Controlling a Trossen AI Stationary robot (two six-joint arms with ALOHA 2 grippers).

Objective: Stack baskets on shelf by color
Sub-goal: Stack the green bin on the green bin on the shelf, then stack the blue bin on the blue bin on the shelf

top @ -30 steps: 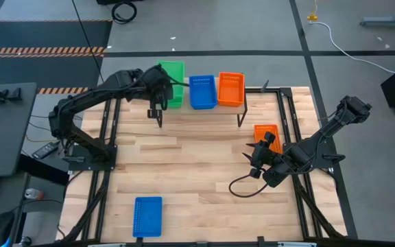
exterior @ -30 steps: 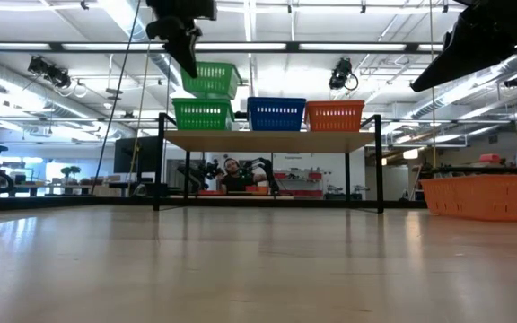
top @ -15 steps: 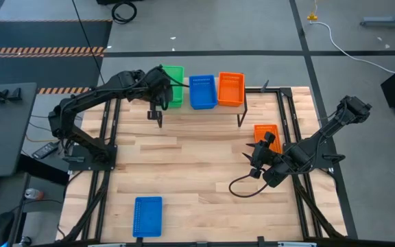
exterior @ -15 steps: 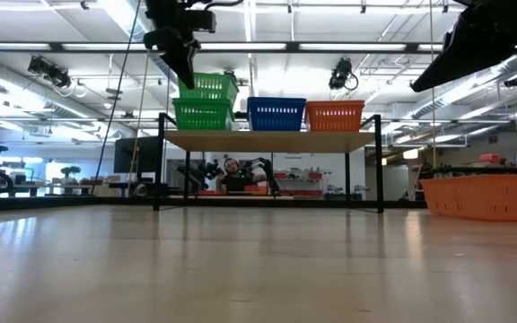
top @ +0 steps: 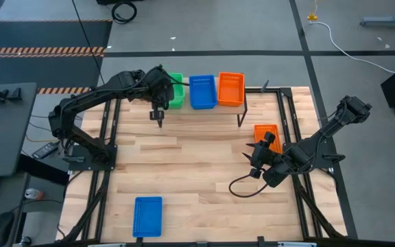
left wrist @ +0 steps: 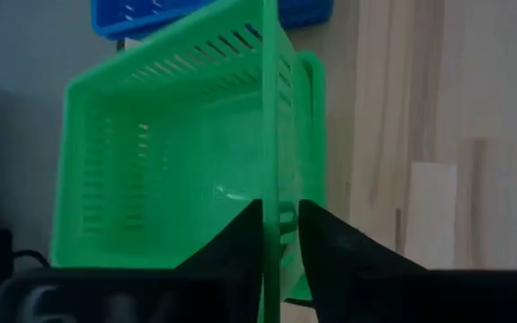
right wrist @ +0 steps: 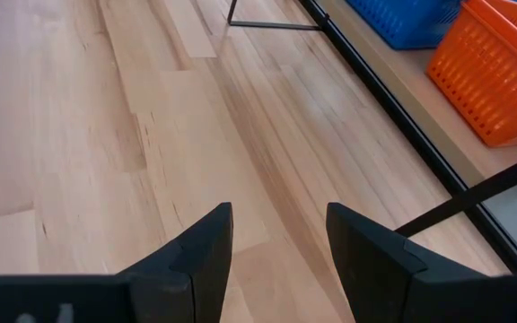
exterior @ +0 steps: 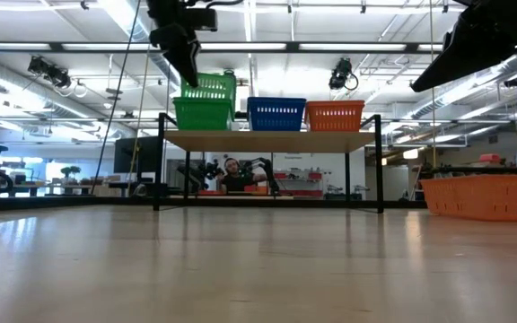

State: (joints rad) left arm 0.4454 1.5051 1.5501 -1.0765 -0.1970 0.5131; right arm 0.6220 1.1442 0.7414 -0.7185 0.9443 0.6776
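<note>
Starting at the lower left of the high view, a blue basket lies alone on the slatted tabletop, well apart from everything else. Higher up and left of centre, my left gripper is opening to let go of the rim of a green basket; in my left wrist view the thin green wall still runs straight between my two dark fingers, no longer pinched tight. In the low view that green basket sits tilted, nested into a second green basket that stands on the left end of the shelf, with my left gripper touching its upper left edge from above. Moving right along the shelf top, a blue basket stands just beside the green pair, then an orange basket just beside that. Further right, in the middle right of the high view, my right gripper hangs over the tabletop with its fingers spread apart and nothing between them. Another orange basket rests on the tabletop just beyond it, near the table's right edge.
</note>
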